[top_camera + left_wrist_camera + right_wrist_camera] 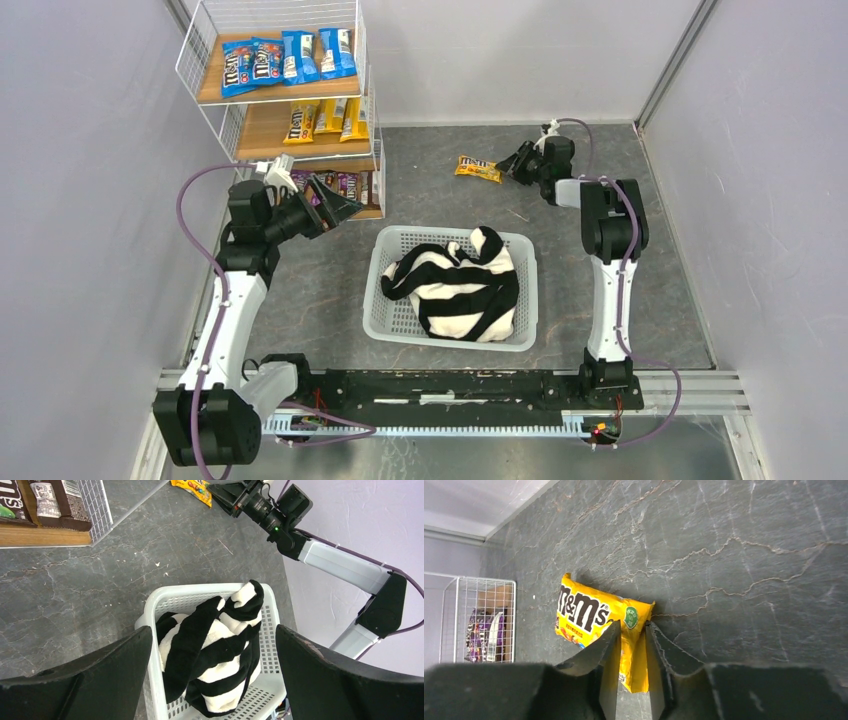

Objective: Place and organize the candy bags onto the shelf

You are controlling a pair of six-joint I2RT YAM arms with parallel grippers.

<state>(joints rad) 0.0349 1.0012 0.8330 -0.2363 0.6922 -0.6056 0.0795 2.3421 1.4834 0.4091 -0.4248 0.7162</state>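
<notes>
Reaching far toward the back of the worktop (420, 205), the R arm is stretched long. Its upper link rises from the base, the elbow is high, and the forearm angles back and to the L w/ the wrist dipped low. The R pincer (516, 163) (632, 626) is clenched on the yellow bag (478, 169) (586, 612), its fingers narrow w/ the bag's near end pinched btwn them.

The yellow bag lies flat, logo side up, on the back part of the worktop, behind the basket (385, 300) and well apart from the shelf (258, 135). Its long axis runs approx L–R across the worktop, the L end a touch nearer the back wall. The R end points into the pincer and the L end points toward the shelf.

The L arm is folded, elbow bent, forearm lifted level w/ the shelf's lowest tier, wrist turned out to the R. The L pincer (335, 200) (212, 630) is released, fingers spread wide w/ nothing held. It sits just beside the shelf's front corner, and its wrist view looks down on the basket.

The shelf stands at the back L. Blue bags (285, 58) lie on the top tier, yellow-orange bags (325, 117) on the mid tier and dark bags (350, 183) on the bottom. The basket sits mid-worktop w/ a striped cloth (460, 285) bundled inside.
</notes>
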